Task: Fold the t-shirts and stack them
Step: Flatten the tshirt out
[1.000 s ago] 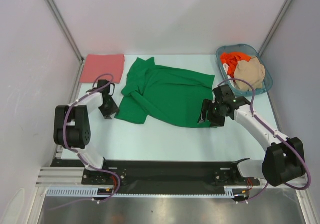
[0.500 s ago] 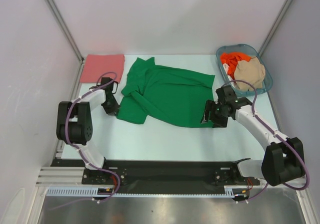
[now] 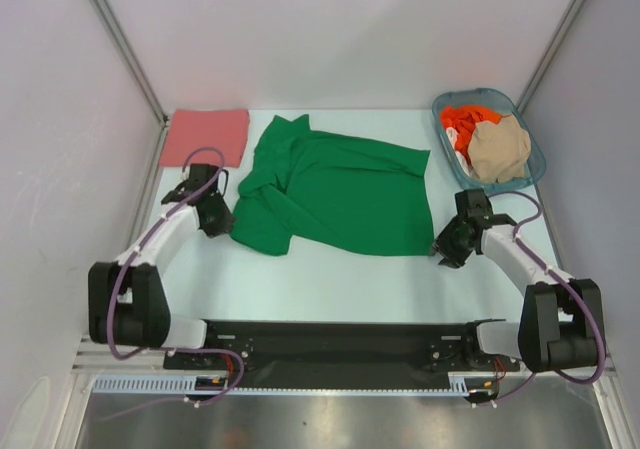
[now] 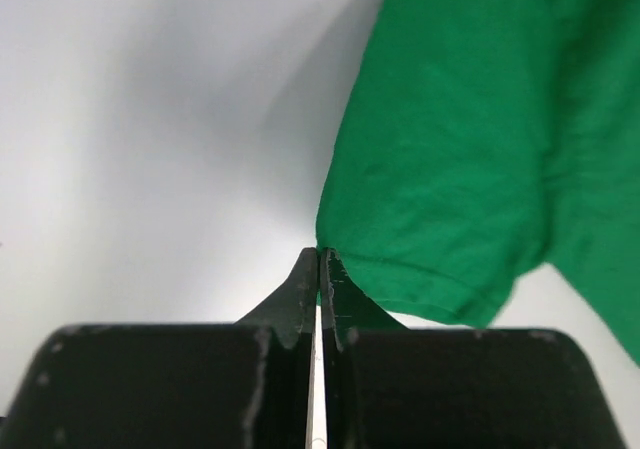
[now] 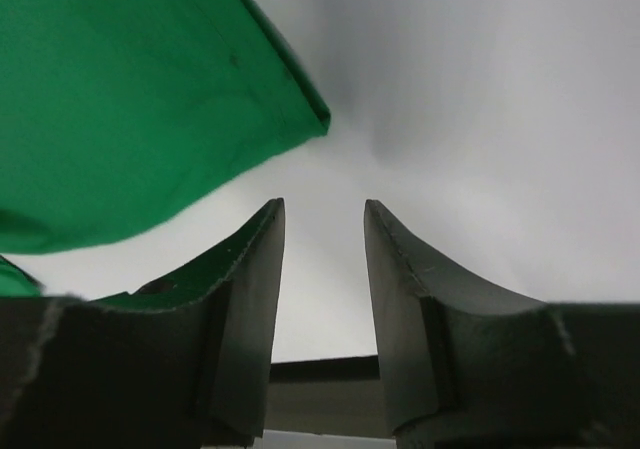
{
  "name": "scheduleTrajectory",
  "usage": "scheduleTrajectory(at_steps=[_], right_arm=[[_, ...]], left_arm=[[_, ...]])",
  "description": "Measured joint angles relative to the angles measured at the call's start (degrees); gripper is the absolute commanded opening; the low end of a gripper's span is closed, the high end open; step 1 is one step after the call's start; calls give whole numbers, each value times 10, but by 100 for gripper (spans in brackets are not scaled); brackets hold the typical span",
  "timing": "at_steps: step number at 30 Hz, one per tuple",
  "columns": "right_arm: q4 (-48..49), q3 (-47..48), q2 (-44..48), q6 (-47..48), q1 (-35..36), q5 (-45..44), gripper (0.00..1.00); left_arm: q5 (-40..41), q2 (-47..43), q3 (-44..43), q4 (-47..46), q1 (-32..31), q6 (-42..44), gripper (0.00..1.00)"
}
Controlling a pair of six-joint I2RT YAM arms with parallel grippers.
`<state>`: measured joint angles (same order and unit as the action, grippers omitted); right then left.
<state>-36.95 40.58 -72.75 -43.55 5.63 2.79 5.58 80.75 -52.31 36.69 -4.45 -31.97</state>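
The green shirt [image 3: 335, 194] lies spread across the middle of the table [image 3: 330, 279], collar to the far left, one sleeve hanging toward the near left. The left gripper [image 3: 224, 222] sits low at that sleeve, its jaws pressed together right on the sleeve's corner [image 4: 330, 254], pinching the very edge of the cloth as far as I can see. The right gripper [image 3: 445, 257] is just off the shirt's near right corner, its jaws spread partway with only bare table showing between them; in its wrist view the corner of the hem [image 5: 300, 119] lies straight ahead of the gap, not touching the gripper. A pink shirt [image 3: 205, 136] rests folded at the far left corner. At the far right, the basket [image 3: 437, 109] holds an orange shirt [image 3: 462, 121] with a beige shirt [image 3: 498, 149] piled against it.
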Motion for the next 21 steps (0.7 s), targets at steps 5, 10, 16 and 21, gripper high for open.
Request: scheduleTrajectory(at_steps=[5, 10, 16, 21], right_arm=[[35, 0, -13, -54, 26, -57, 47], [40, 1, -35, -106, 55, -92, 45], [54, 1, -39, -143, 63, -115, 43], [62, 1, -62, -150, 63, -121, 43]], left_arm=[[1, -47, 0, 0, -3, 2, 0], [0, -57, 0, 7, -4, 5, 1], [-5, -85, 0, 10, -4, 5, 0], [-9, -101, 0, 10, -4, 5, 0]])
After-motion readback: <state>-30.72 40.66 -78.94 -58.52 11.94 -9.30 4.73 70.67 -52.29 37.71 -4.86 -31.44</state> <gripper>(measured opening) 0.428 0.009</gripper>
